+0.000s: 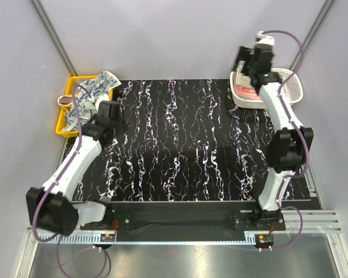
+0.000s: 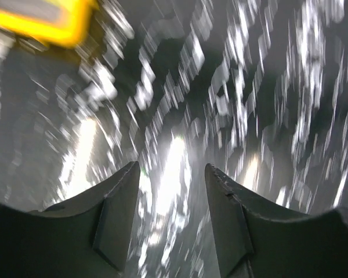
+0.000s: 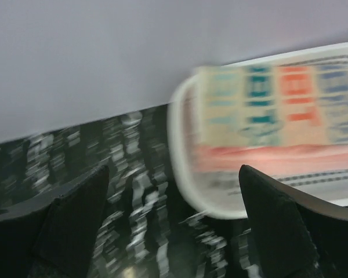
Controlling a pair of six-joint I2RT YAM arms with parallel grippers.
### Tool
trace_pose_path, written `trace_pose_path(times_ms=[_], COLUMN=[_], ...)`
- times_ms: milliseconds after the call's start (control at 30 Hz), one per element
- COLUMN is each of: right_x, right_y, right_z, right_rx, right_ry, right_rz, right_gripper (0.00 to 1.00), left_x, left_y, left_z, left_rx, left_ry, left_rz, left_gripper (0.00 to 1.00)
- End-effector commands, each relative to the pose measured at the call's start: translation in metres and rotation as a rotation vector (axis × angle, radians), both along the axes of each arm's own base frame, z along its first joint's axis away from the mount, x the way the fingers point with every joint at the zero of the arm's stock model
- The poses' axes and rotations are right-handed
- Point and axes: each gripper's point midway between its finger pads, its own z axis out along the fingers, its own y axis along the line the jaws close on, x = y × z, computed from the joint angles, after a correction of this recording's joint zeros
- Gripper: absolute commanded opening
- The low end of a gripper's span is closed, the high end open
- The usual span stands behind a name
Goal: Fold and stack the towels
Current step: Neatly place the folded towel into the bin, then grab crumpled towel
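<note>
Blue-patterned towel [image 1: 95, 90] in yellow tray [image 1: 62, 124] shows only overhead.

top cam overhead, wrist cams near table [image 1: 180, 145]

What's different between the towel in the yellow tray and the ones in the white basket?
The patterned towel lies loose and rumpled in the yellow tray. The cream towel lies folded flat in the white basket, on top of a pink towel. The patterned towel is pale with dark blue markings, while the cream towel carries teal and red blocks. All are small soft cloths kept in a container.
</note>
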Motion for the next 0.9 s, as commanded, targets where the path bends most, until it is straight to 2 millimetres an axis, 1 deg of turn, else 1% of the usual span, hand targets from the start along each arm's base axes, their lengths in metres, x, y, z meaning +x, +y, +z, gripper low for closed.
trace_pose_path(times_ms=[0, 33, 67, 100, 133, 167, 200, 233, 267, 300, 333, 367, 400, 433, 467, 500, 533, 567, 633, 733, 867], right_x=[-0.039, -0.054, -0.065, -0.073, -0.090, -0.100, -0.109, -0.125, -0.133, -0.140, -0.149, -0.151, -0.152, -0.151, -0.151, -0.151, -0.151, -0.151, -0.153, -0.154, -0.157], right_y=[0.121, 0.137, 0.156, 0.169, 0.190, 0.205, 0.213, 0.231, 0.240, 0.247, 0.255, 0.259, 0.261, 0.264, 0.266, 0.266, 0.267, 0.267, 0.266, 0.266, 0.267], right_z=[0.007, -0.007, -0.015, -0.026, -0.043, -0.051, -0.059, -0.072, -0.077, -0.082, -0.086, -0.087, -0.086, -0.082, -0.080, -0.076, -0.072, -0.070, -0.070, -0.071, -0.070], right_rx=[0.174, 0.200, 0.237, 0.257, 0.272, 0.298, 0.305, 0.312, 0.316, 0.314, 0.311, 0.317, 0.322, 0.328, 0.327, 0.323, 0.323, 0.321, 0.324, 0.325, 0.329], right_ry=[-0.026, -0.006, 0.013, 0.036, 0.067, 0.092, 0.113, 0.146, 0.159, 0.172, 0.181, 0.182, 0.181, 0.176, 0.176, 0.172, 0.165, 0.158, 0.153, 0.158, 0.159], right_rz=[0.223, 0.264, 0.307, 0.320, 0.367, 0.410, 0.427, 0.465, 0.492, 0.509, 0.526, 0.532, 0.540, 0.553, 0.563, 0.566, 0.569, 0.572, 0.570, 0.574, 0.587], right_gripper=[1.00, 1.00, 1.00, 1.00, 1.00, 1.00, 1.00, 1.00, 1.00, 1.00, 1.00, 1.00, 1.00, 1.00, 1.00, 1.00, 1.00, 1.00, 1.00, 1.00, 1.00], left_x=[0.054, 0.062, 0.077, 0.092, 0.100, 0.114, 0.134, 0.143, 0.151, 0.165, 0.169, 0.172, 0.178, 0.181, 0.184, 0.187, 0.191, 0.193, 0.197, 0.196, 0.196], left_y=[0.064, 0.075, 0.084, 0.104, 0.116, 0.122, 0.129, 0.142, 0.146, 0.155, 0.159, 0.162, 0.167, 0.169, 0.171, 0.174, 0.176, 0.177, 0.180, 0.181, 0.181], left_z=[0.034, 0.032, 0.040, 0.019, 0.015, 0.010, 0.004, 0.002, 0.000, -0.004, -0.006, -0.009, -0.005, -0.015, -0.019, -0.023, -0.021, -0.029, -0.030, -0.035, -0.041], left_rx=[0.064, 0.062, 0.042, 0.057, 0.062, 0.048, 0.033, 0.036, 0.044, 0.053, 0.066, 0.079, 0.091, 0.096, 0.092, 0.080, 0.073, 0.069, 0.058, 0.064, 0.064], left_ry=[-0.174, -0.172, -0.196, -0.148, -0.142, -0.134, -0.125, -0.119, -0.112, -0.102, -0.090, -0.083, -0.094, -0.076, -0.069, -0.065, -0.074, -0.061, -0.058, -0.043, -0.017], left_rz=[0.381, 0.425, 0.460, 0.522, 0.569, 0.574, 0.586, 0.617, 0.616, 0.634, 0.643, 0.652, 0.665, 0.669, 0.676, 0.677, 0.678, 0.678, 0.672, 0.665, 0.657], left_gripper=[0.55, 0.55, 0.55, 0.54, 0.54, 0.53, 0.52, 0.52, 0.52, 0.52, 0.52, 0.52, 0.52, 0.52, 0.53, 0.53, 0.53, 0.52, 0.46, 0.41, 0.41])
